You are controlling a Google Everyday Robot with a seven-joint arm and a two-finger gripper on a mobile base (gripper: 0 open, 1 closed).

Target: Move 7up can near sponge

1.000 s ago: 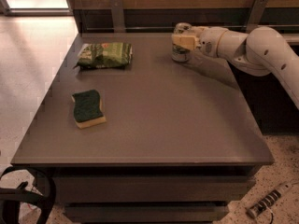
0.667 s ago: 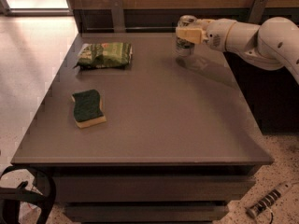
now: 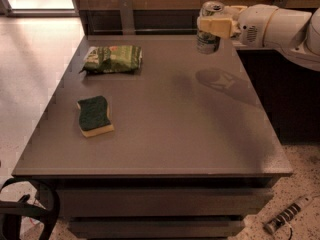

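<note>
The 7up can (image 3: pixel 208 40), silver-white with green marks and a pull-tab top, hangs upright in the air above the table's far right part. My gripper (image 3: pixel 213 25) is shut on the 7up can, its cream fingers (image 3: pixel 216 26) clamped across the can's upper half, with the white arm reaching in from the right. The sponge (image 3: pixel 94 115), dark green on top over a yellow base, lies flat on the table's left side, far from the can.
A flat green snack bag (image 3: pixel 113 59) lies at the far left of the grey table (image 3: pixel 180 134). A wooden wall runs behind the table. A power strip (image 3: pixel 288 214) lies on the floor at the lower right, a black curved frame, like a chair's arm, at the lower left.
My gripper has lifted the 7up can off the table and raised it; the can's shadow now falls on the tabletop below. The sponge and bag have not moved.
</note>
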